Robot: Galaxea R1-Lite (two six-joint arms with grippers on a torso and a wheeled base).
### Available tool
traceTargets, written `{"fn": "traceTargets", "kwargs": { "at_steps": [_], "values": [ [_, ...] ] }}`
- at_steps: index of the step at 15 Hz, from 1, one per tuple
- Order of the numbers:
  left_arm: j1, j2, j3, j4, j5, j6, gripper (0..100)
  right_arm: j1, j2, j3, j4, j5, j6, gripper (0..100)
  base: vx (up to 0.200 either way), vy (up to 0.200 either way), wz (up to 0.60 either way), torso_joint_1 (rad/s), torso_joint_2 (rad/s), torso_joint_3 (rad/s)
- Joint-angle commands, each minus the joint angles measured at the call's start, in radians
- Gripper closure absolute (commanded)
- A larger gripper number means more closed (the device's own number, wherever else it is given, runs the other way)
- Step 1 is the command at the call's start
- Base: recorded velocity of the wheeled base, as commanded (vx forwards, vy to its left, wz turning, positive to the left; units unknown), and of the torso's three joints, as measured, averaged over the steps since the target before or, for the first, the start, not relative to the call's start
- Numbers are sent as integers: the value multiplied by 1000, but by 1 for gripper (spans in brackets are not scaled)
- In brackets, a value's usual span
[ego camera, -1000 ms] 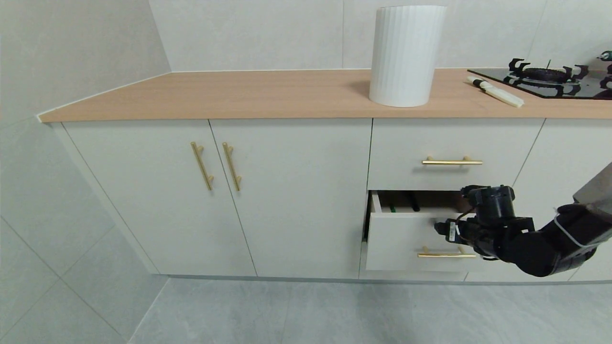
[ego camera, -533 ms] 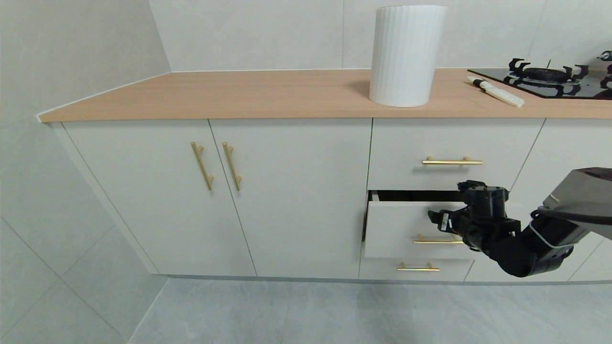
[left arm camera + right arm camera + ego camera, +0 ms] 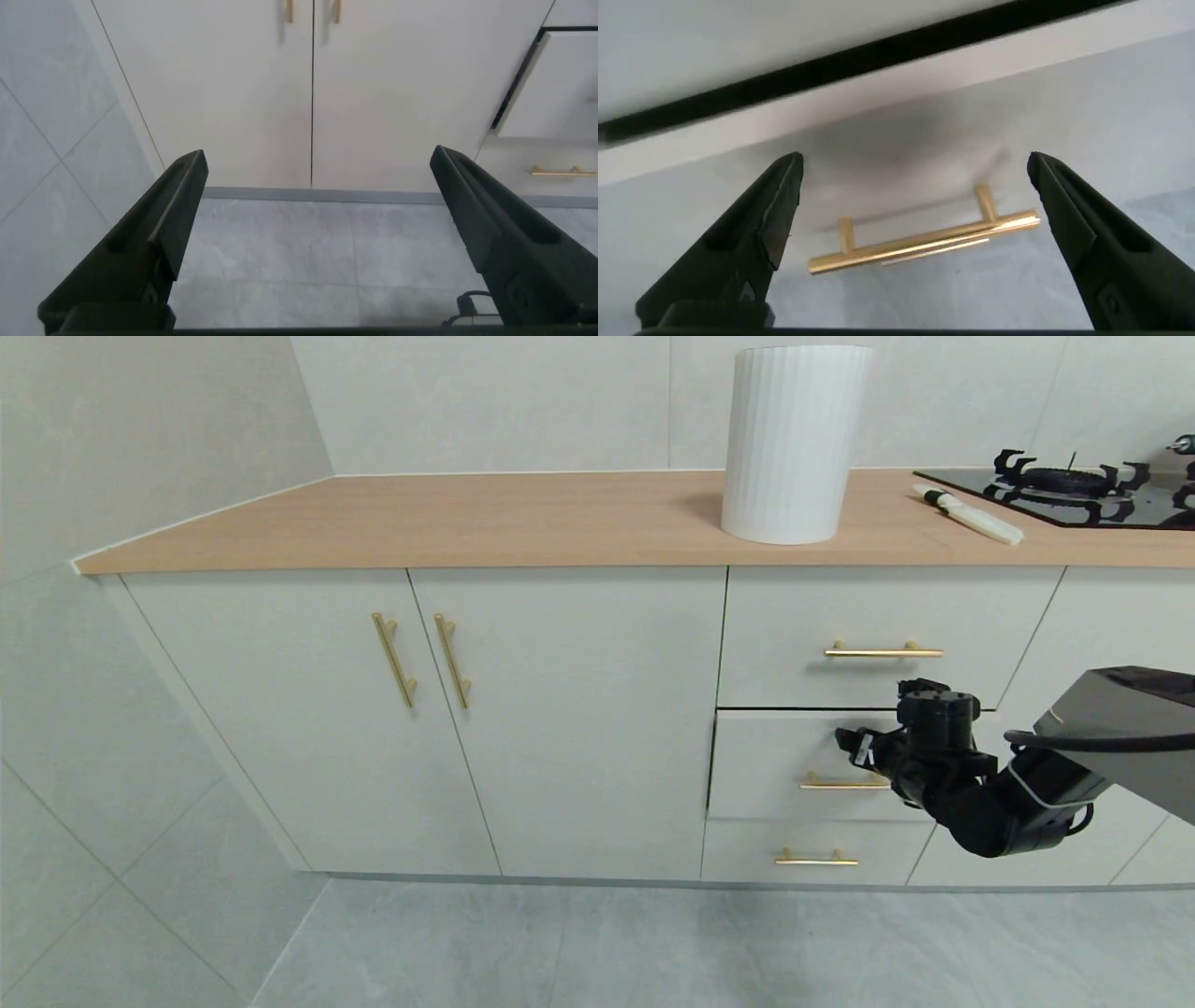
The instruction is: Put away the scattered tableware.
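My right gripper [image 3: 854,747] is open against the front of the middle drawer [image 3: 775,756], just above its gold handle [image 3: 843,785]. The drawer front sits almost flush with the cabinet, with a thin dark line along its top. In the right wrist view the gold handle [image 3: 924,243] lies between the spread fingers of my right gripper [image 3: 913,168], close to the white panel. A white utensil [image 3: 966,513] with a dark band lies on the wooden counter near the stove. My left gripper [image 3: 318,159] is open and empty, low above the floor, facing the cabinet doors.
A tall white ribbed container [image 3: 792,443] stands on the counter [image 3: 467,523] above the drawers. A black gas stove [image 3: 1074,490] is at the far right. Two cabinet doors with gold handles [image 3: 425,658] are on the left. Grey tiled floor [image 3: 560,943] lies below.
The middle drawer has slid from well open to nearly shut, with my right gripper moving in toward the cabinet against its front.
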Motion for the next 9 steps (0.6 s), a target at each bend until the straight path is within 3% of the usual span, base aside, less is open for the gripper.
{"fn": "traceTargets", "kwargs": {
  "at_steps": [1, 9],
  "values": [
    [0, 0, 0, 0, 0, 0, 0, -9, 32, -36, 2, 0, 19, 0, 0, 0, 0, 0, 0, 0],
    [0, 0, 0, 0, 0, 0, 0, -42, 118, -162, 3, -4, 83, 0, 0, 0, 0, 0, 0, 0]
  ]
}}
